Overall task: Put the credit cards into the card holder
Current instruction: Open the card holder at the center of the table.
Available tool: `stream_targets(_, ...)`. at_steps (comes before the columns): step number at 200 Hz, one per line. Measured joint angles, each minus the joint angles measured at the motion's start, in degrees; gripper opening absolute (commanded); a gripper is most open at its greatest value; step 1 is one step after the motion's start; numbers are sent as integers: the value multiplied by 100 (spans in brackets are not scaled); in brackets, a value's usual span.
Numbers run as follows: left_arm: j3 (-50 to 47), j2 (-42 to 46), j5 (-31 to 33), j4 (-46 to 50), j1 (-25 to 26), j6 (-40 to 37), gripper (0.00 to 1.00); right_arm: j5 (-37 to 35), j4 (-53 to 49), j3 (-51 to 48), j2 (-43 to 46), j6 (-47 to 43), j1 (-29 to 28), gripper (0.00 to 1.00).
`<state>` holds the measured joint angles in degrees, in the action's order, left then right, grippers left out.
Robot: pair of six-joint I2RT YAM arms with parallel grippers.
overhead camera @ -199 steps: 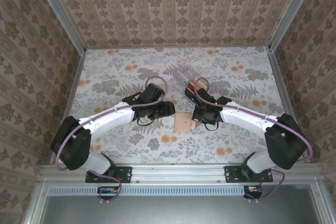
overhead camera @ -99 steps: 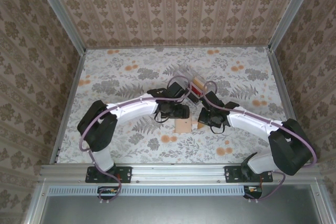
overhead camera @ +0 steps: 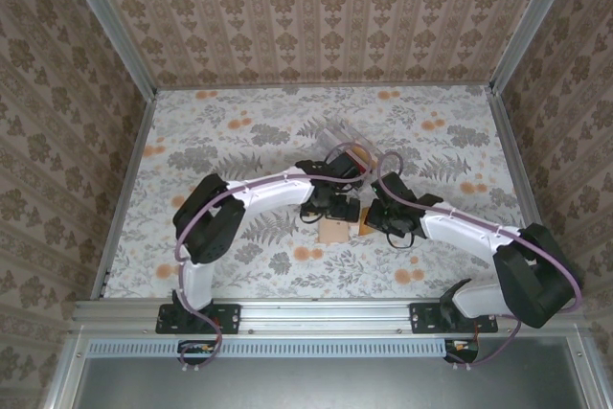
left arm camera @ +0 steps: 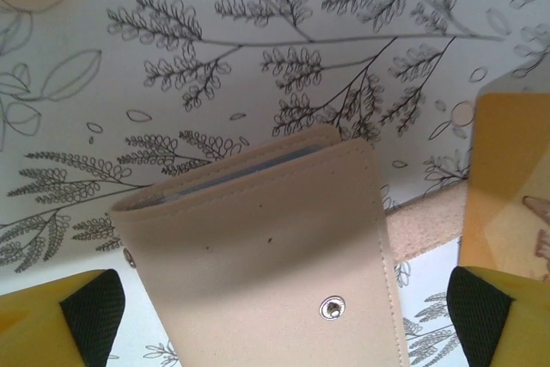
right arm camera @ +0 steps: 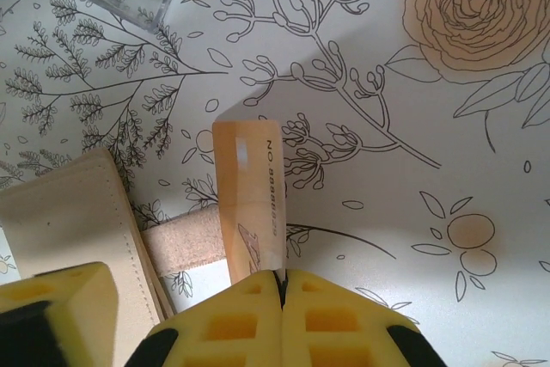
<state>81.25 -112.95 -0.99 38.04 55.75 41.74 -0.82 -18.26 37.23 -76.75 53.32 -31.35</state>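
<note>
Yellow foam pads (left arm camera: 62,315) of the left claw (left arm camera: 279,320) are spread wide, one on each side of the tan wallet (left arm camera: 266,255), with a gap at both sides. The wallet lies closed on the floral worktop (overhead camera: 220,141), snap stud facing up, and its strap tab (right arm camera: 182,248) projects to the right. The orange-yellow credit card (right arm camera: 247,204) crosses over that tab just right of the wallet. The right claw (right arm camera: 282,311) has its pads pressed together, pinching the near end of this card. Whether the card's far end touches the worktop cannot be told. The clear card holder (overhead camera: 335,139) stands on the worktop just beyond both claws.
</note>
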Motion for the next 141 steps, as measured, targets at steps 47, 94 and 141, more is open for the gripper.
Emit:
stream_targets(47,245,-358,83,229,48,0,100,4,138,-144,52,81,35,6)
stream_targets(94,332,-446,258,378,129,-87,100,4,188,-208,63,90,57,6)
stream_targets(141,352,-444,638,623,234,-151,96,4,188,-210,63,90,68,6)
